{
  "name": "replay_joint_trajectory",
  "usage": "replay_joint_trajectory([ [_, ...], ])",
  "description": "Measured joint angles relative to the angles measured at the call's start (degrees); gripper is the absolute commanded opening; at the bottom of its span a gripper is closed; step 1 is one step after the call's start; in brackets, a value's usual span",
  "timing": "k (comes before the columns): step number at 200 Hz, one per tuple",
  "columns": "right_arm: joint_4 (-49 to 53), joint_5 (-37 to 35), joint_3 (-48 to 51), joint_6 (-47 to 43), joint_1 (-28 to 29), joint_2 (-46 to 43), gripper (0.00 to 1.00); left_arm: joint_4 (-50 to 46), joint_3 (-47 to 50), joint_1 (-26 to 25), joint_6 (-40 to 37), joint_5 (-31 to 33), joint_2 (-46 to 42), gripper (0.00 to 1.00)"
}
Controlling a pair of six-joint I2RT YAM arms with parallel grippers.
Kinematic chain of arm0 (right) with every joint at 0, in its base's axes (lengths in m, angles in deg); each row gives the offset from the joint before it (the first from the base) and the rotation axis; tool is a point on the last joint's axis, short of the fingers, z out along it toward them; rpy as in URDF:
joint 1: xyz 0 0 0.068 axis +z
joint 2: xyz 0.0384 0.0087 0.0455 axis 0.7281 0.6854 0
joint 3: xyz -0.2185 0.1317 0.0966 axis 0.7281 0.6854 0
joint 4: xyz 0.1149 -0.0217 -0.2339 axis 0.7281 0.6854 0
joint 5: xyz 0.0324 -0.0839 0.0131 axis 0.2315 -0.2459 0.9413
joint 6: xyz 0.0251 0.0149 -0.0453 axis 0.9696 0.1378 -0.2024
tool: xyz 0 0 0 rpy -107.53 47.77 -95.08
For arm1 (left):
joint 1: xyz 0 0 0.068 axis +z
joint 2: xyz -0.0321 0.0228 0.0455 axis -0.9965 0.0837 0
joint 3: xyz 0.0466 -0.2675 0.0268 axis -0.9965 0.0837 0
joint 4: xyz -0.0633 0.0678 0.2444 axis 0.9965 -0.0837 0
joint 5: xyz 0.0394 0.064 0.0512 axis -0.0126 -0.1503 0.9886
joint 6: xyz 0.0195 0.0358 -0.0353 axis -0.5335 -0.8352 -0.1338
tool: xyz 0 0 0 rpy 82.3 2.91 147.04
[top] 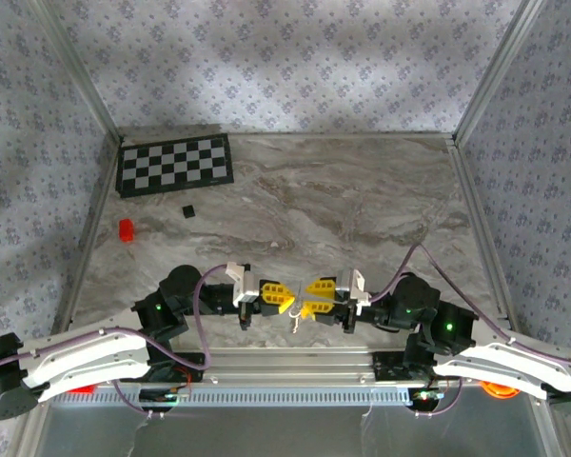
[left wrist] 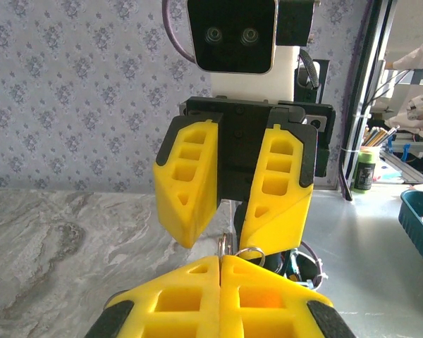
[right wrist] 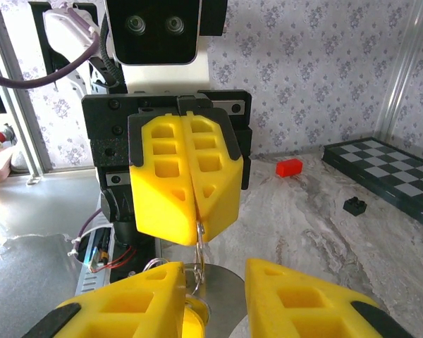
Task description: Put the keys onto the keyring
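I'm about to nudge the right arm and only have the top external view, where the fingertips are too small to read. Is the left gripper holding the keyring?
Observer: Yes. In the right wrist view the left gripper is shut, the keyring hanging from its tips.
Operator: And the right gripper?
Observer: The right gripper stands open in the left wrist view, facing the left one.
Operator: Where's the ring relative to it?
Observer: It hangs into the gap between the right fingers.
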Motion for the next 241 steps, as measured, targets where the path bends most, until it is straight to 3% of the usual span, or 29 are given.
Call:
replay_joint_trajectory([
  [30,-0.1,0.5,0.0,0.0,0.0,0.9,0.3,0.0,0.0,-0.3,0.0,0.0,0.0,0.0],
  [148,0.0,0.8,0.0,-0.7,0.2,2.0,0.0,-0.3,0.0,-0.3,-1.8,0.8,-0.1,0.0],
  [197,1.1,0.7,0.0,-1.0,0.2,2.1,0.0,-5.2,-1.7,-0.7,-4.6,2.2,-0.2,0.0],
  [241,5.3,-0.3,-1.8,-2.6,0.2,2.3,0.0,-15.1,-4.6,-1.3,-8.3,6.4,-2.0,0.23],
])
